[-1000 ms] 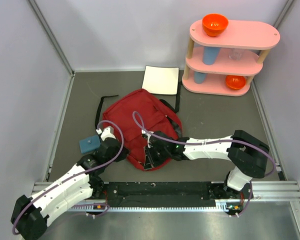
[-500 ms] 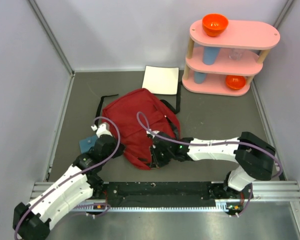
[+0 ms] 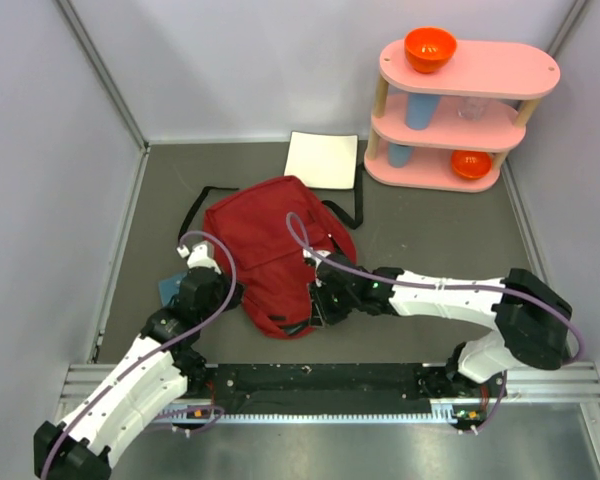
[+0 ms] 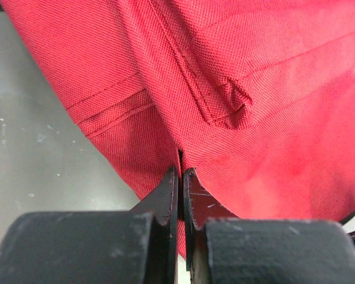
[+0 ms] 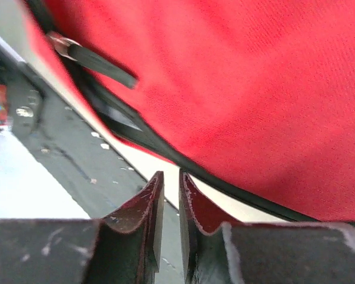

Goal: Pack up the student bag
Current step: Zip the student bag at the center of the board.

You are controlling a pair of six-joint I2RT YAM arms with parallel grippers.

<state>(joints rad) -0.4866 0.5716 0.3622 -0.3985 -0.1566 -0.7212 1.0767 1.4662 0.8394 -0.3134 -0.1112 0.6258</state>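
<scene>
The student bag [image 3: 265,235] is a dark red backpack lying flat mid-table, its black straps trailing at the back. My left gripper [image 3: 234,297] is at the bag's near left edge. In the left wrist view the left gripper [image 4: 181,171] is shut on a fold of the bag [image 4: 254,77]. My right gripper [image 3: 316,308] is at the bag's near right edge. In the right wrist view the right gripper [image 5: 171,176] stands slightly open with nothing between its fingers, just short of the bag [image 5: 236,77] and its black zipper band [image 5: 165,151].
A teal box [image 3: 172,287] lies half hidden under my left arm. A white pad [image 3: 322,160] lies behind the bag. A pink three-tier shelf [image 3: 460,110] with orange bowls and blue cups stands at the back right. Grey walls close in both sides.
The right jaws have parted a little and come off the bag's edge. The bag's near edge has shifted slightly to the left. My left arm has swung left over the teal box.
</scene>
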